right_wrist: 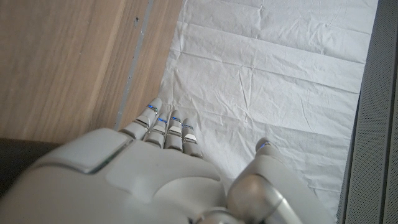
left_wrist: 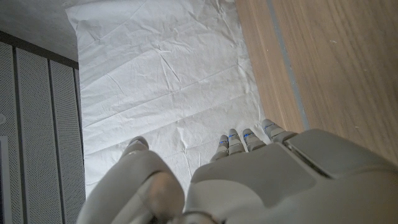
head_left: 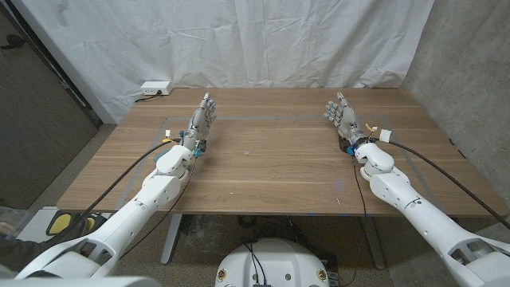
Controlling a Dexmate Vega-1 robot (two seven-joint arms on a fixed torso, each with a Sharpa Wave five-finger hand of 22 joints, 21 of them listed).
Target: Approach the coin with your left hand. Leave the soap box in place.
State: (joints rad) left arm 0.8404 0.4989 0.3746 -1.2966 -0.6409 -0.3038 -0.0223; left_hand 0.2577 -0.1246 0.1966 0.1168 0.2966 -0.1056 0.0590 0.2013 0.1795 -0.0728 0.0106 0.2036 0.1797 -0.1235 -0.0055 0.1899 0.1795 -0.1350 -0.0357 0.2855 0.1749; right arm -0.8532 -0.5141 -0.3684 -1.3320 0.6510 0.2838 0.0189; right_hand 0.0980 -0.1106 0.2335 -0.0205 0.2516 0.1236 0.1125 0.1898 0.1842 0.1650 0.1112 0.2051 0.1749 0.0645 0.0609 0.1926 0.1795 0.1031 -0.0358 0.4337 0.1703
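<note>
Left hand (head_left: 202,120): fingers extended, holding nothing, above the worktop (head_left: 271,171).
Right hand (head_left: 343,118): likewise empty, fingers apart.
Risk: no coin or soap box visible; a blind reach could miss.

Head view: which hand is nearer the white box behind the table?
The left hand, on picture left; the white box lies just beyond it, far from the right hand.

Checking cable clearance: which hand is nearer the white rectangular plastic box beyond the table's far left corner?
Left. The left hand is just right of the white rectangular box, nearer the robot; the right hand is far off at the other side of the wooden table.
</note>
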